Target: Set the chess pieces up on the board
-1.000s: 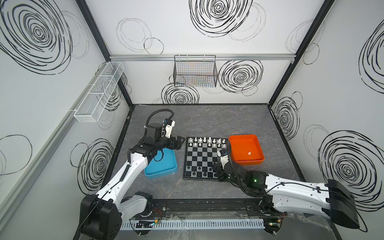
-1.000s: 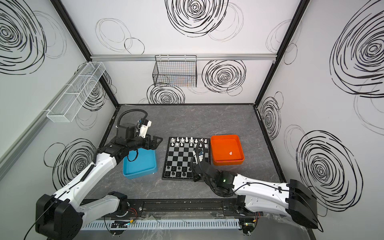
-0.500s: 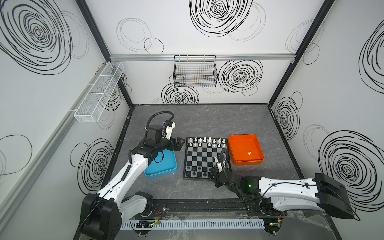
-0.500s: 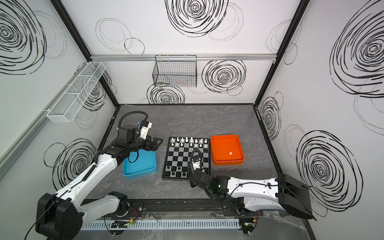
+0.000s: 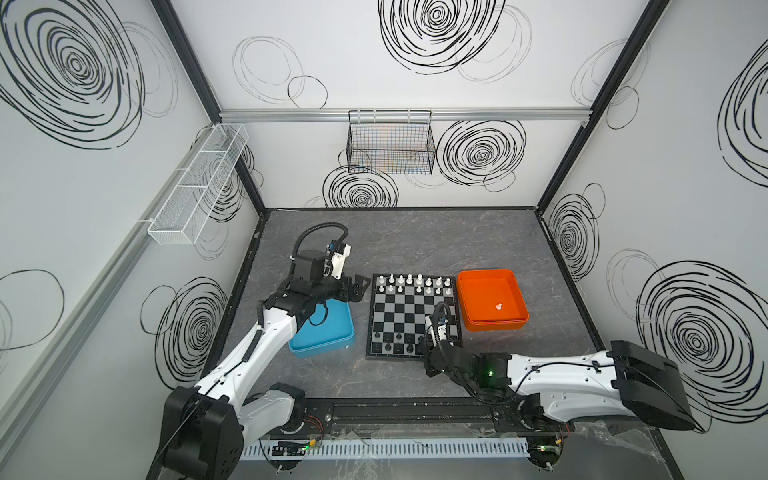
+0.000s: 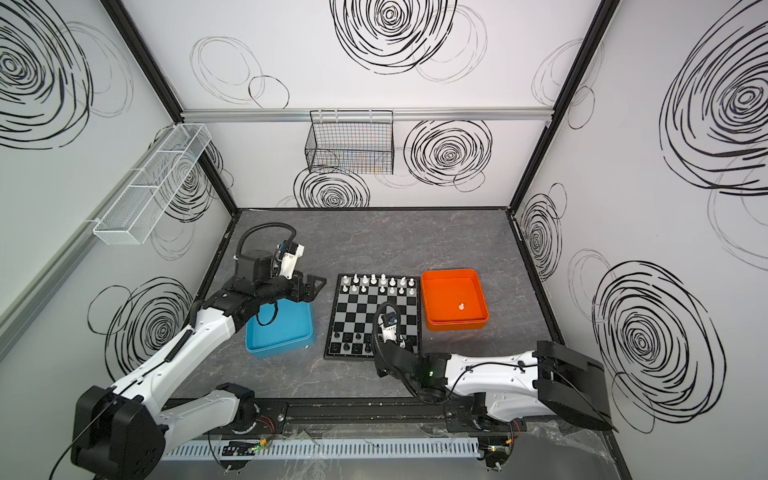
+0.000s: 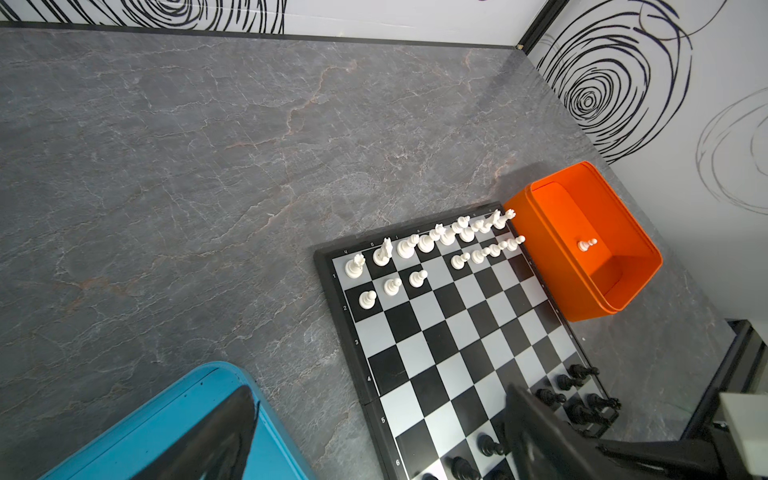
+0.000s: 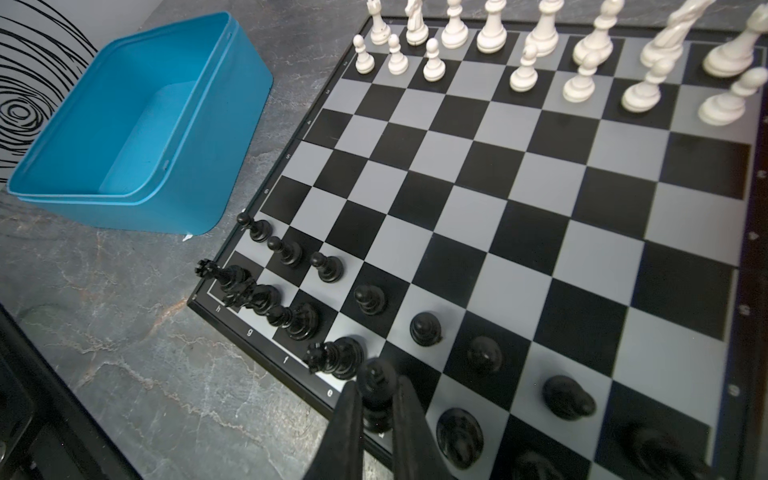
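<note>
The board (image 5: pixel 409 316) lies flat on the grey bench (image 5: pixel 415 241) in both top views. A blue tray (image 5: pixel 332 332) sits on its left and an orange tray (image 5: pixel 486 291) on its right, each just beside its frame. The white pieces (image 7: pixel 424 243) stand upright in the two far rows: eight in the back row and seven pawns in front. The pawn row has a gap on the fourth square from the blue tray's side. One white pawn (image 5: pixel 498 307) stands alone on the floor of the orange tray. The black pieces (image 8: pixel 328 266) stand in the two near rows. The right wrist view shows a line of pawns with taller men behind them, but those at the orange tray's end are too blurred to count.

The right tool (image 8: pixel 376 382) is over the board's near edge, right of the middle in both top views. Its two fingers (image 8: pixel 347 432) are closed on a tall black piece (image 8: pixel 376 395) in the nearest row, one finger on each side of its body. Whether its base rests on the square or hangs just above it, I cannot tell.

The left tool (image 5: pixel 360 289) hangs above the bench between the far corner of the blue tray and the far left corner of the board, its jaws spread wide with nothing between them
</note>
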{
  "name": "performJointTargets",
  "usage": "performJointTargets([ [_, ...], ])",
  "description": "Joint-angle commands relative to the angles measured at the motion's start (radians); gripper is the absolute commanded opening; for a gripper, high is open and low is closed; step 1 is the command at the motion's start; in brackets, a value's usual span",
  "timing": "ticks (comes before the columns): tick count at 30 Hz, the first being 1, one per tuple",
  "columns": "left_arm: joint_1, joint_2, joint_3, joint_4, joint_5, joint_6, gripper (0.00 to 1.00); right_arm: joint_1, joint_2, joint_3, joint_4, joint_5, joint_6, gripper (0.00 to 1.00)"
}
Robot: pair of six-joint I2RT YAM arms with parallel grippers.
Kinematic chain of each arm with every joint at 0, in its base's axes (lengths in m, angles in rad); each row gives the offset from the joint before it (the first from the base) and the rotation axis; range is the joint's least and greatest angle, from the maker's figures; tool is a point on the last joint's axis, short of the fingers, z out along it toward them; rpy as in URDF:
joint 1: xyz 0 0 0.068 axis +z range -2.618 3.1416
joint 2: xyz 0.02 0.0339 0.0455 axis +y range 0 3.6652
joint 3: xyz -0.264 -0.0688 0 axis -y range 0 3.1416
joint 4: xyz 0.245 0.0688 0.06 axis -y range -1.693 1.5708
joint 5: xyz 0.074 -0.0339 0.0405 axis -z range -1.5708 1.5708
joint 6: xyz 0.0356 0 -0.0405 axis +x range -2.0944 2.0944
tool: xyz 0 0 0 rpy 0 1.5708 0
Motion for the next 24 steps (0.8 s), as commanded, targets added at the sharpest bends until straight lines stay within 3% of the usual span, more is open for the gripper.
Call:
performJointTargets([
  [1, 0.001, 0.006, -0.008, 0.04, 0.016, -0.005, 0.96, 0.008, 0.016, -0.005, 0.015, 0.039, 0.034, 0.15],
  [24, -0.011, 0.023, -0.007, 0.039, 0.019, -0.008, 0.96, 0.004, 0.077, 0.017, 0.01, 0.057, 0.044, 0.18],
])
